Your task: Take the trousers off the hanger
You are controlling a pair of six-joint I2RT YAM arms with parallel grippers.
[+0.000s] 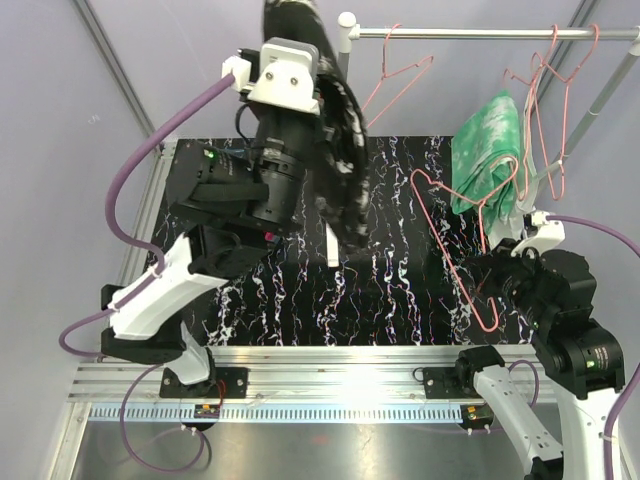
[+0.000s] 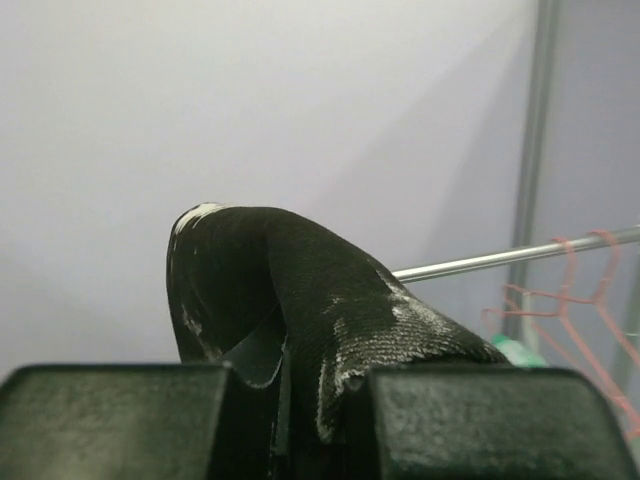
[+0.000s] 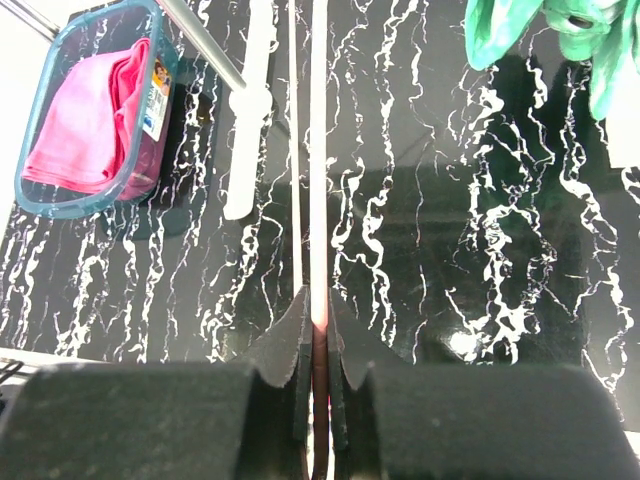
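Top external: left pincer (image 2: pixel 290 400) clamped on black speckled trousers (image 1: pixel 345 150), held high beside rail (image 1: pixel 480 33), cloth drooping over desk (image 1: pixel 400 300). Right pincer (image 3: pixel 318 385) pinched tight on bare pink hanger wire (image 3: pixel 319 250). Green trousers (image 1: pixel 487 150) hang at rail's right end; pink trousers (image 3: pixel 85 120) lie in bin (image 3: pixel 70 210). We judge cloth soft, light, limp, prone to snag on wire; we'd take hold at thick folded edge.

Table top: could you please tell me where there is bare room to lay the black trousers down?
Bare: the table's middle, between the dangling black trousers and the pink hanger. Crowded: the right side, with hanger, green trousers and right gripper.
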